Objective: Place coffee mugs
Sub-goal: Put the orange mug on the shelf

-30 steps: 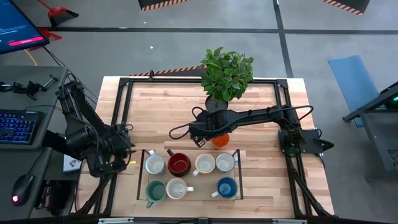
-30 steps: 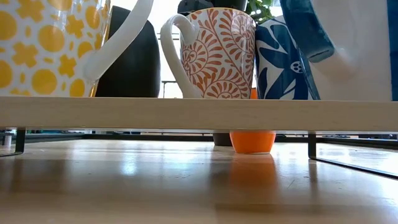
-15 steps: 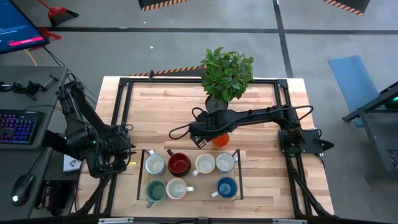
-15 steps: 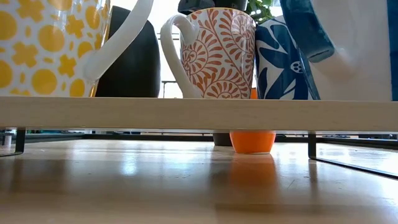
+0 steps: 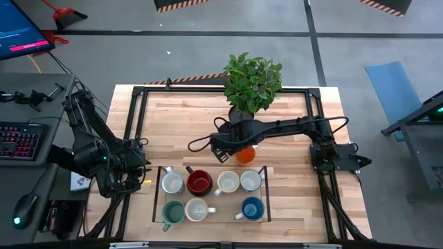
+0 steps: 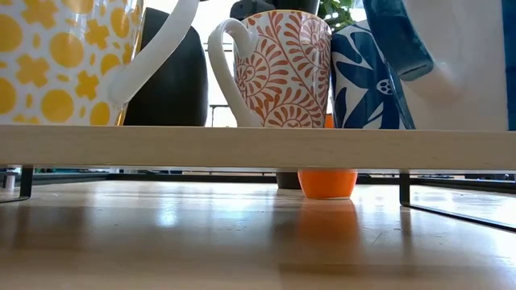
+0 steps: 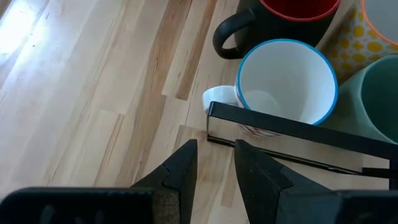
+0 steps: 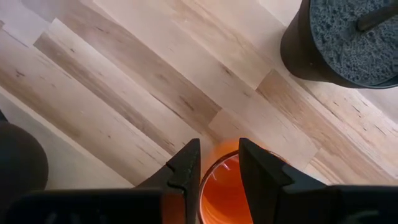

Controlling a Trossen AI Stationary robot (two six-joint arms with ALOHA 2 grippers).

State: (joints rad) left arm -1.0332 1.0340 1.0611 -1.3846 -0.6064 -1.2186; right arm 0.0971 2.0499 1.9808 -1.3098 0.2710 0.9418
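My right gripper [image 8: 216, 163] sits over the orange mug [image 8: 227, 186], fingers narrow, one on each side of the mug's rim wall, not yet clamped on it. The mug's base rests on the table [image 6: 242, 242], seen in the low view as an orange foot [image 6: 326, 183] under the shelf board. The mug stands just in front of the dark plant pot [image 8: 348, 43], between pot and rack [image 5: 264, 173]. Seven other mugs stand in the rack: four in the far row, including the dark red one [image 5: 199, 183], three in the near row, including teal [image 5: 172, 212] and blue [image 5: 252, 208]. My left gripper [image 7: 211, 171] waits at the rack's left edge, fingers nearly closed, holding nothing.
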